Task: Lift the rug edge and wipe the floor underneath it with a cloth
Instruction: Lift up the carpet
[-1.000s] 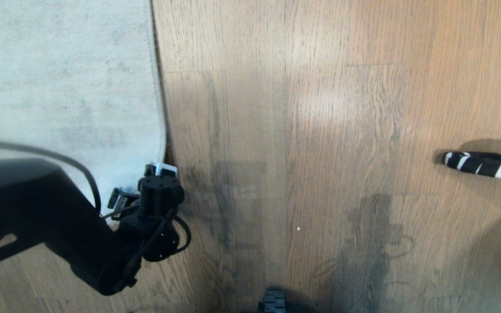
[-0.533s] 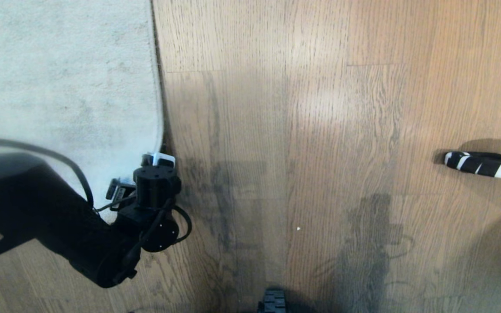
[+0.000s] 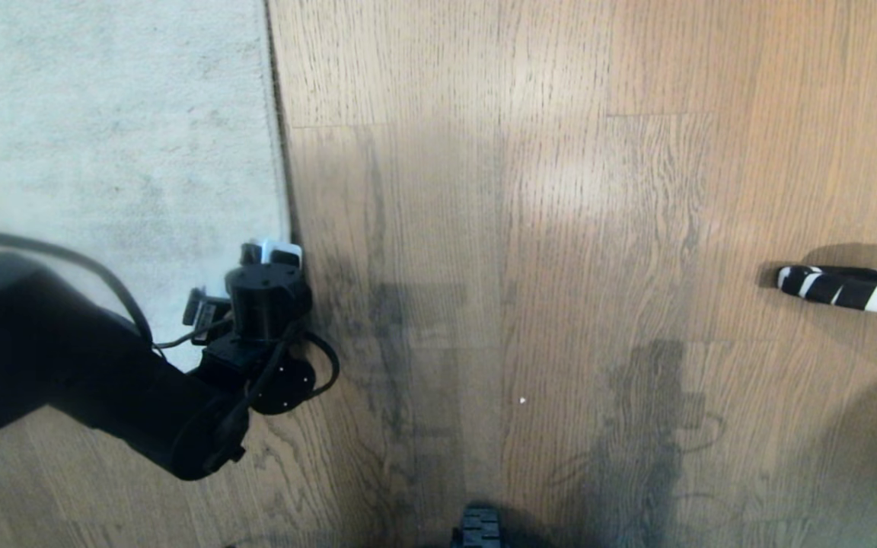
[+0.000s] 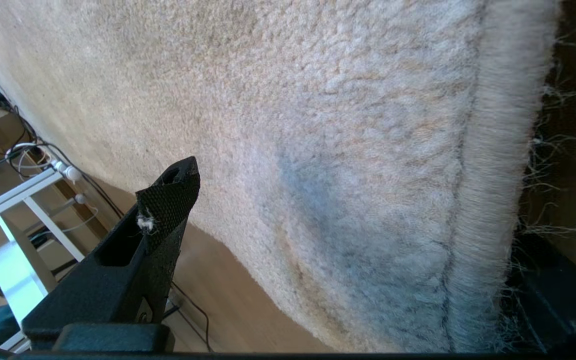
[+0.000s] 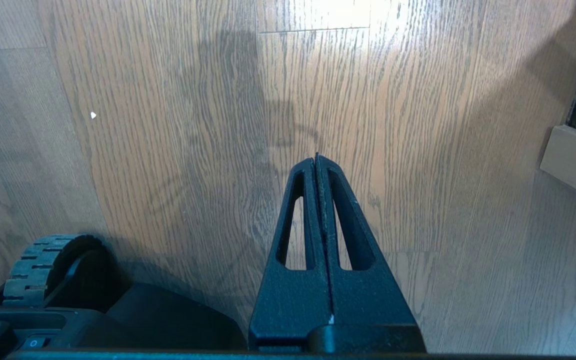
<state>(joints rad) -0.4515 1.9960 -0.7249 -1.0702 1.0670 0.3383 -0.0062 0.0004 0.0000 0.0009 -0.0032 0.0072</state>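
The pale grey rug (image 3: 119, 129) fills the upper left of the head view, its edge (image 3: 280, 152) running away from me along the brown plank floor (image 3: 530, 228). My left gripper (image 3: 271, 262) sits at the rug's near rounded corner. In the left wrist view it (image 4: 363, 235) is open, with one finger (image 4: 168, 200) over the pile and the stitched border (image 4: 493, 200) lying between the jaws. The dark shape (image 4: 553, 295) past the border looks like the other finger. My right gripper (image 5: 316, 160) is shut and empty above bare floor. The cloth is out of view.
A white tool with a black-and-white striped tip (image 3: 834, 283) lies on the floor at the right. A wooden block (image 5: 573, 162) sits near the right gripper. My base's wheel (image 5: 43, 265) shows close by. Cables and a white frame (image 4: 23, 190) stand beyond the rug.
My left arm has moved away from me along the rug edge, bringing the gripper further over the rug's corner. The right arm has stayed still.
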